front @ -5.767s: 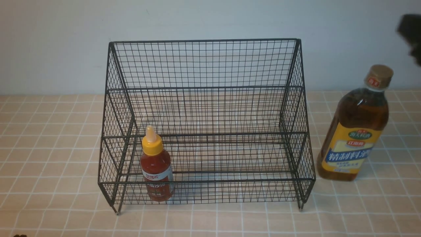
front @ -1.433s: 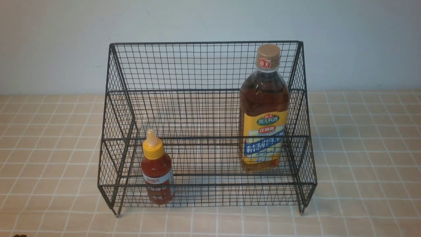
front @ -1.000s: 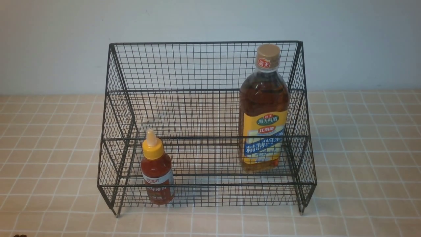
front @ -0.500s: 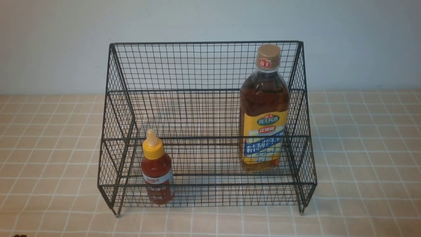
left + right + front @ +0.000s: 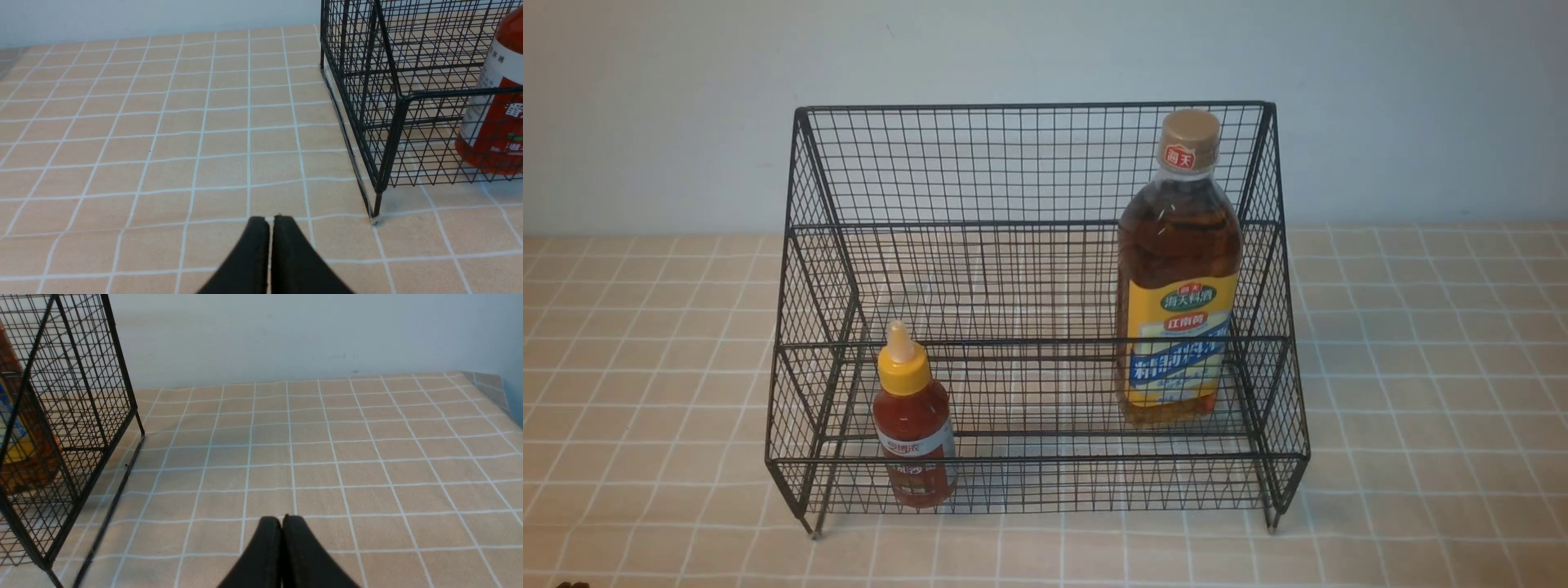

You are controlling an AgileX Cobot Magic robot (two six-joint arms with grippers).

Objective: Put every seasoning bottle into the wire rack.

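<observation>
The dark wire rack (image 5: 1037, 163) stands in the middle of the table. The small red-sauce bottle (image 5: 912, 425) with its yellow nozzle cap stands upright in the rack's lower front tier at the left. The tall amber bottle (image 5: 1178, 273) with tan cap stands upright in the rack at the right. In the left wrist view my left gripper (image 5: 271, 218) is shut and empty over the table, short of the rack's corner foot (image 5: 374, 218), with the red bottle (image 5: 496, 118) behind the mesh. In the right wrist view my right gripper (image 5: 282, 518) is shut and empty, with the rack (image 5: 77, 396) and amber bottle (image 5: 20, 457) off to one side.
The table wears a tan cloth with a white grid (image 5: 1421, 367). A pale wall (image 5: 1045, 49) rises close behind the rack. The cloth's edge shows in the right wrist view (image 5: 490, 381).
Since 5.8 s ago the amber bottle has gone from the table right of the rack into the rack, and the right arm has left the front view. Nothing has moved in the last second.
</observation>
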